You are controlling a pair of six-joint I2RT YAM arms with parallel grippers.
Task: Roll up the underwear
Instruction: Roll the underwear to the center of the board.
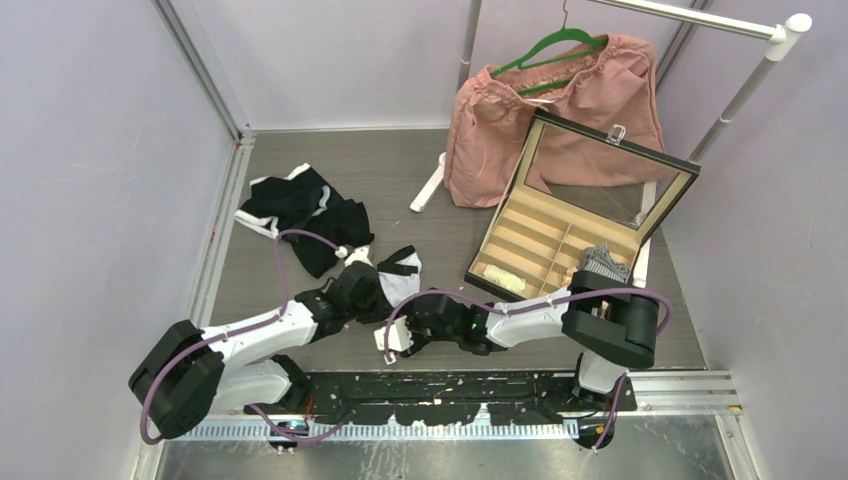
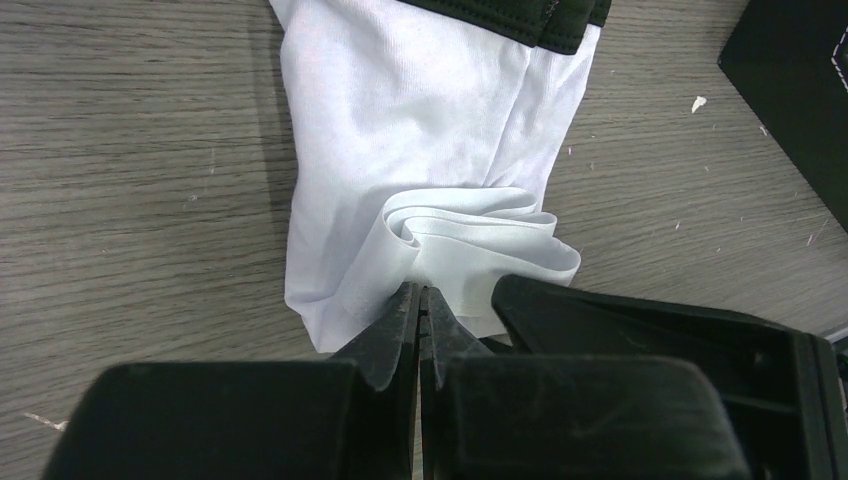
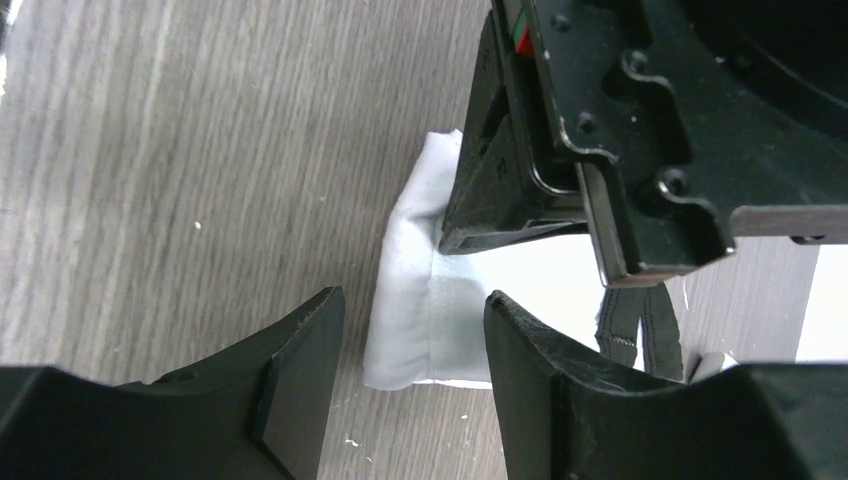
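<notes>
The white briefs (image 2: 400, 130) lie on the wood-grain table (image 2: 120, 200) between our arms, their near end coiled. Our left gripper (image 2: 421, 292) is pinched tight on that coil. Our right gripper (image 3: 412, 305) stands open astride its edge. The coil looks loose, and if the thin pinch slips we judge it will unwind.

- Bare table (image 1: 440, 240) lies open between the black underwear pile (image 1: 300, 210) and the box (image 1: 540, 245).
- The left gripper (image 2: 420, 292), pinched shut on the white underwear (image 2: 400, 120), blocks the space just ahead of the right gripper (image 3: 415, 310) (jaws parted).
- The raised lid (image 1: 600, 135) and pink garment (image 1: 490, 130) wall the far right.
</notes>
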